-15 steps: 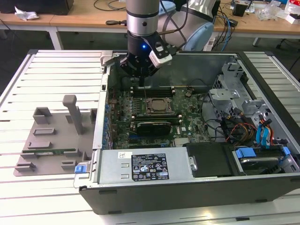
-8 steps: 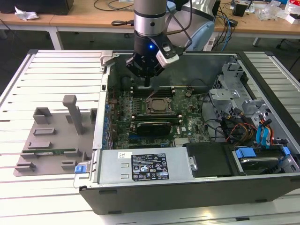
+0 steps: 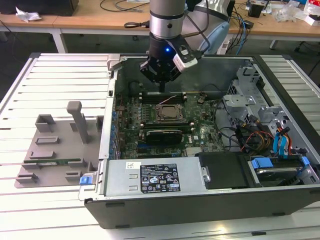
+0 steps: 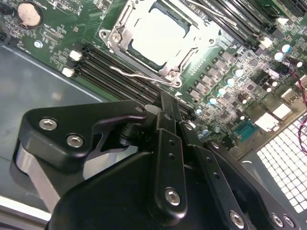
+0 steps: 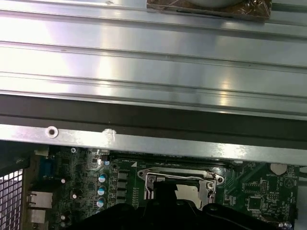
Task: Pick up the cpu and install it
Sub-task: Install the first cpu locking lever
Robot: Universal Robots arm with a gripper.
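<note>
Pincer [image 3: 162, 86], fingers seemingly together, hovers above the cpu [image 4: 156, 34] seated in its socket frame [image 4: 114, 37].

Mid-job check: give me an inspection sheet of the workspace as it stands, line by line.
Surface: ribbed metal table carrying an open computer case.
Job's things: the cpu, pale silver top, lies inside the socket frame on the motherboard.
Clutter: grey plastic fixture on the exterior view's left of the case.
Grippers: gripper hangs above the socket, apart from the cpu; fingers shut, holding nothing.
Cables: coloured wire bundle inside the case on the exterior view's right; more cables on the desk behind.
Surroundings: wooden desks with loose gear.
</note>
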